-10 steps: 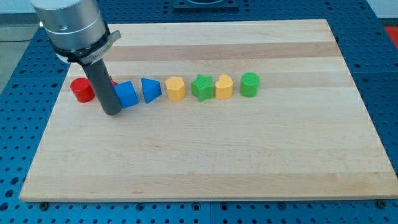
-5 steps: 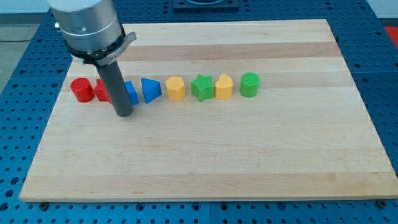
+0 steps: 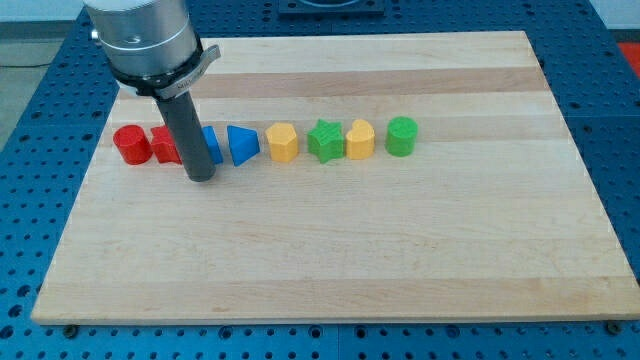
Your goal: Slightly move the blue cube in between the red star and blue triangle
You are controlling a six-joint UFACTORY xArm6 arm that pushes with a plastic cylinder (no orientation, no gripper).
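Note:
The blue cube (image 3: pixel 211 145) sits in a row of blocks, mostly hidden behind my rod, with only its right part showing. The red star (image 3: pixel 164 146) is just to its left, partly hidden by the rod. The blue triangle (image 3: pixel 241 145) is just to its right. My tip (image 3: pixel 200 177) rests on the board directly below the blue cube, at its lower left edge, touching or nearly touching it.
A red cylinder (image 3: pixel 130 145) ends the row at the view's left. To the right of the blue triangle follow a yellow block (image 3: pixel 283 143), a green star (image 3: pixel 324 141), a second yellow block (image 3: pixel 360 139) and a green cylinder (image 3: pixel 401 136). The wooden board (image 3: pixel 330 250) lies on a blue perforated table.
My tip has moved to the view's right, from the cube's left side to below it. The blue cube has shifted slightly up and right, and the red star now shows.

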